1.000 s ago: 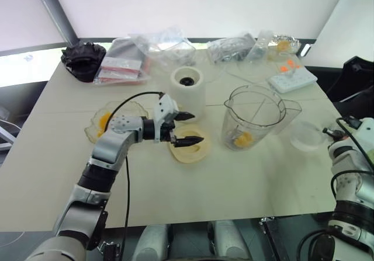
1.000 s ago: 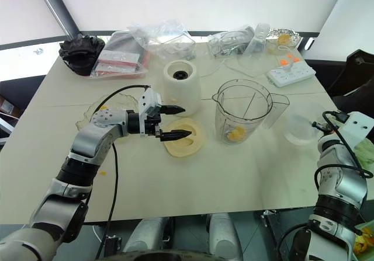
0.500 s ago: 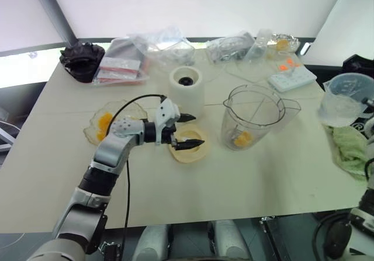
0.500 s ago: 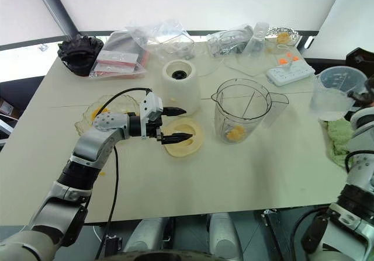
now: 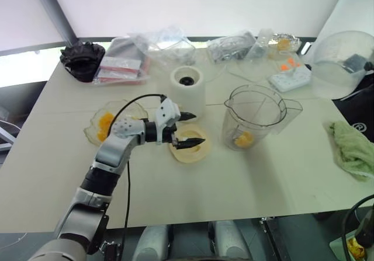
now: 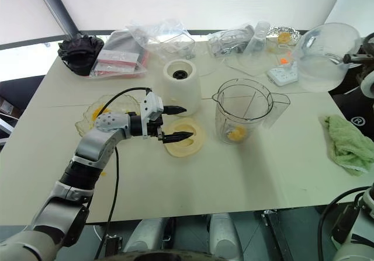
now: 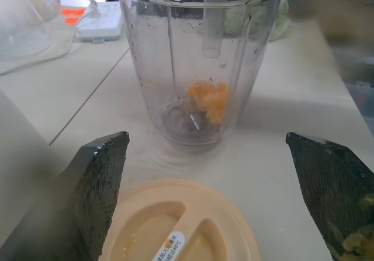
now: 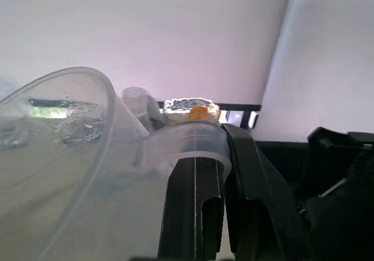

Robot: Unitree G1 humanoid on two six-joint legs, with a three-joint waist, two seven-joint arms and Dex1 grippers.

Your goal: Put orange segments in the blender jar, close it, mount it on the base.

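Meanwhile the left gripper [image 5: 190, 129] hung with its black jaws spread wide and empty just above the flat round cream lid [image 5: 189, 149]; the right gripper [image 8: 219, 185] was pinched tight on the tab of a small clear plastic cup [image 6: 325, 55], held high at the table's far right; the large clear blender jar [image 5: 253, 118] stood open beside the white rounded base [image 5: 188, 91], orange segments [image 7: 208, 99] lying at its bottom.

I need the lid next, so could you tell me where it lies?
The cream lid lies flat mid-table, below the white base and left of the blender jar, under the open left hand.
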